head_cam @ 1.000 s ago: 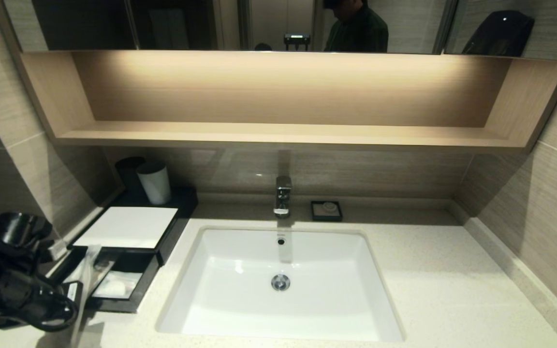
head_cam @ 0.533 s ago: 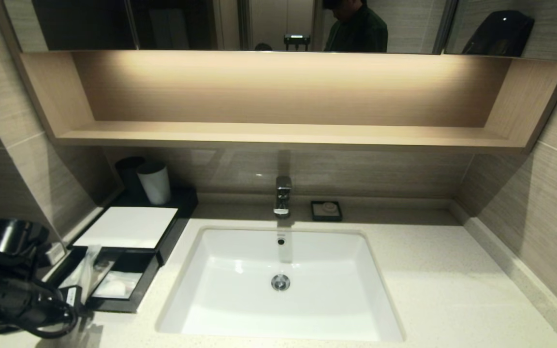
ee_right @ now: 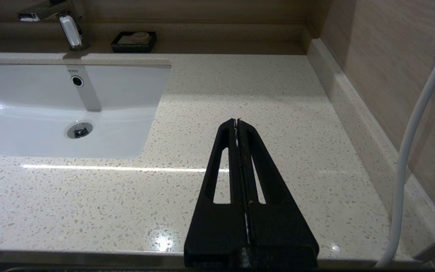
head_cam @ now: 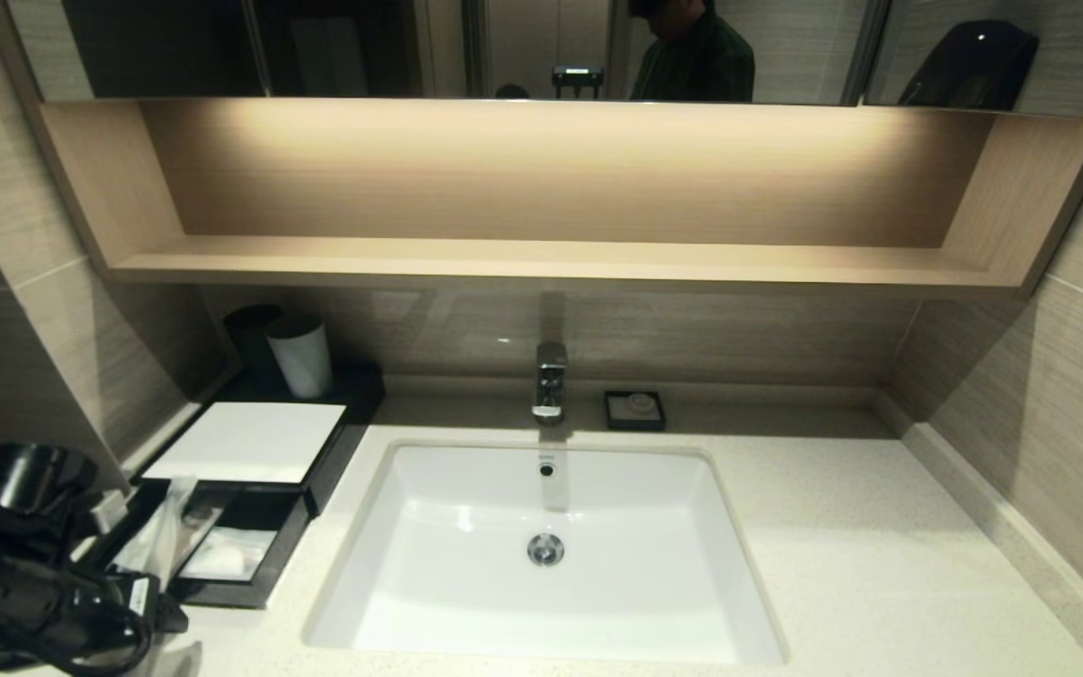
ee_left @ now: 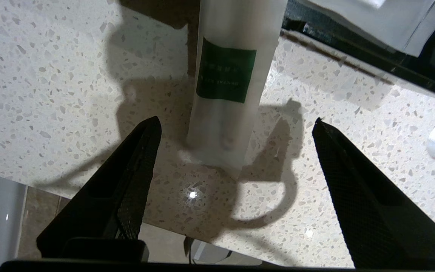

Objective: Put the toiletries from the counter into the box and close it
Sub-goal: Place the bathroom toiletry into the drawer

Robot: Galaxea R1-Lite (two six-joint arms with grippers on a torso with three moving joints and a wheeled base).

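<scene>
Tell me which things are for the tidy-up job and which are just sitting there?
For the job: long packet, square packet, box, open left gripper.
Just there: cups, soap dish, tap, basin.

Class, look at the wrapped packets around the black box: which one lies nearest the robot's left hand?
The long narrow packet with the green label, lying across the box's front edge with its near end between the open left hand's fingers. The square packet sits in the box's drawer.

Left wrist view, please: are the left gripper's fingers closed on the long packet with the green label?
No, the left gripper has its fingers spread wide, with the packet lying untouched between them.
</scene>
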